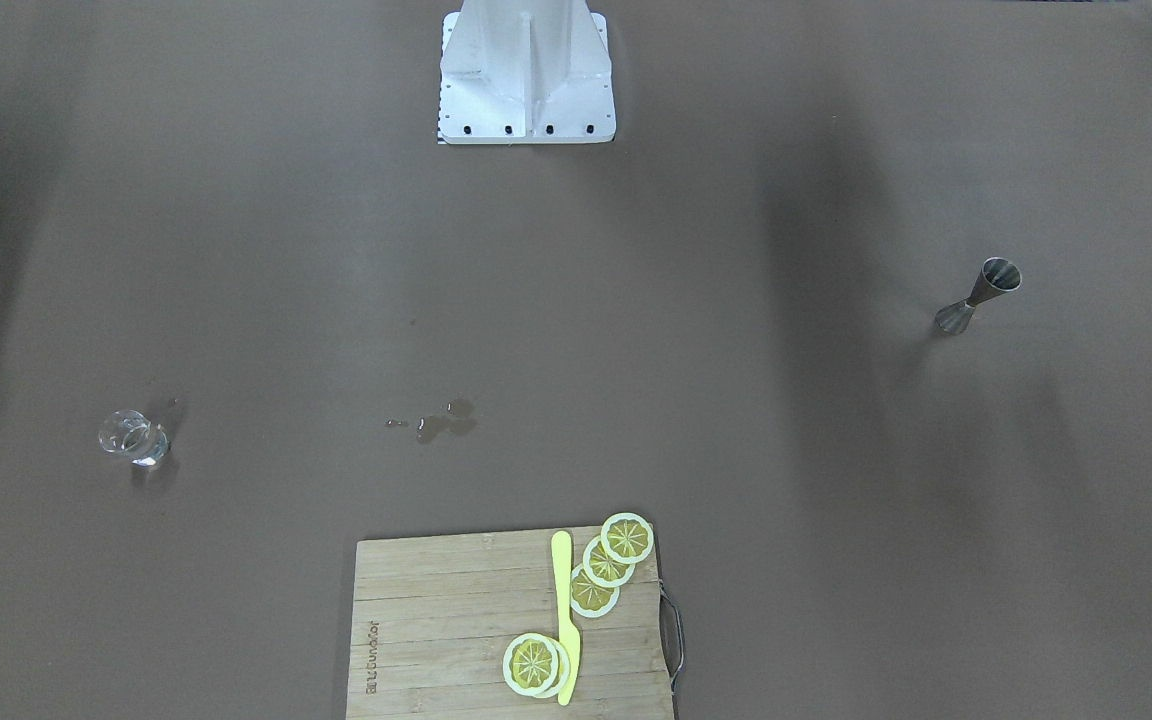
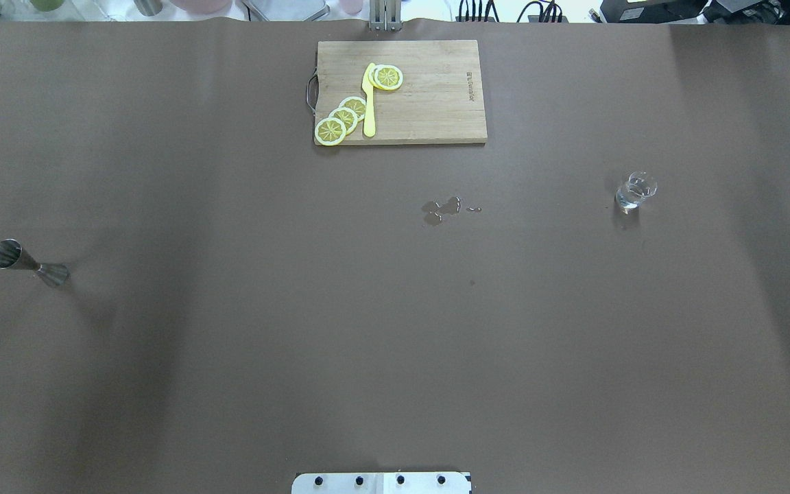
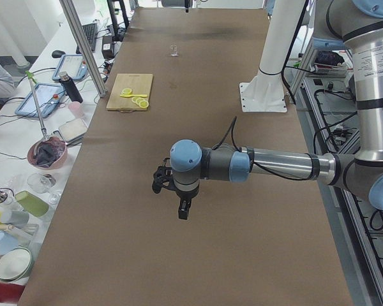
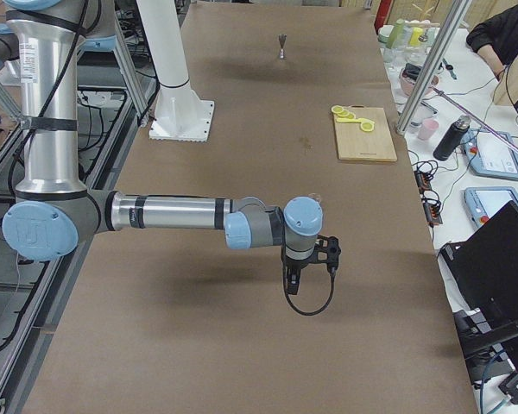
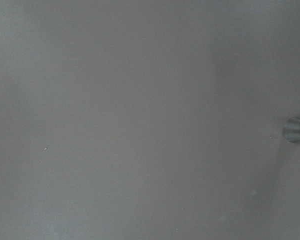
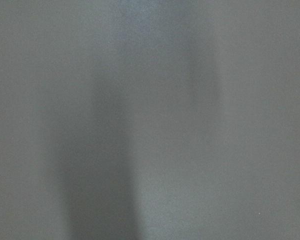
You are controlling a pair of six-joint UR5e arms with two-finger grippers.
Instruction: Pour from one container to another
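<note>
A steel jigger stands upright on the brown table, on my left side; its top also shows at the right edge of the left wrist view as the jigger. A small clear glass holding some clear liquid stands on my right side. My left gripper hangs above the table in the exterior left view only, my right gripper in the exterior right view and at the top edge of the exterior left view. I cannot tell whether either is open or shut. Neither touches a container.
A small puddle lies near the table's middle. At the far edge sits a wooden cutting board with lemon slices and a yellow knife. The robot's white base stands at the near edge.
</note>
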